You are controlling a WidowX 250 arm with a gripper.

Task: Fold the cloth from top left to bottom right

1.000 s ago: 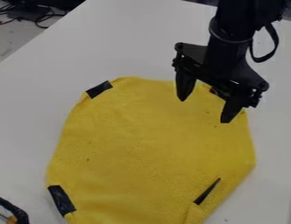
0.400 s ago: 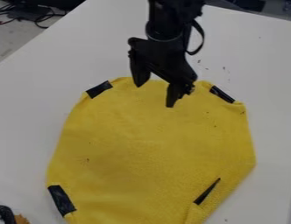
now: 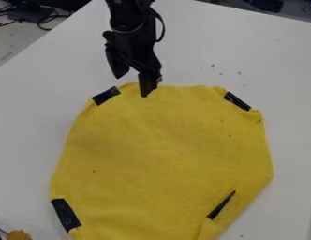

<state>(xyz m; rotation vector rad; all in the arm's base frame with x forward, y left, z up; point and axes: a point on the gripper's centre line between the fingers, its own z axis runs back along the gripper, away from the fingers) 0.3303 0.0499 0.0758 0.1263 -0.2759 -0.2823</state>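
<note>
jaws are standing wide and empty. you are holding the gripper (image 3: 132,86) near the far-left corner (image 3: 107,95) of the cloth (image 3: 164,150), presumably for pinching it there.

The view's bottom edge crops the yellow cloth (image 3: 161,159) and orange object (image 3: 19,235); its top, the arm (image 3: 128,16).

place: lab-like room | signs: robot arm (image 3: 128,18), white table (image 3: 226,51), cables (image 3: 40,21), grey floor (image 3: 11,44)
</note>
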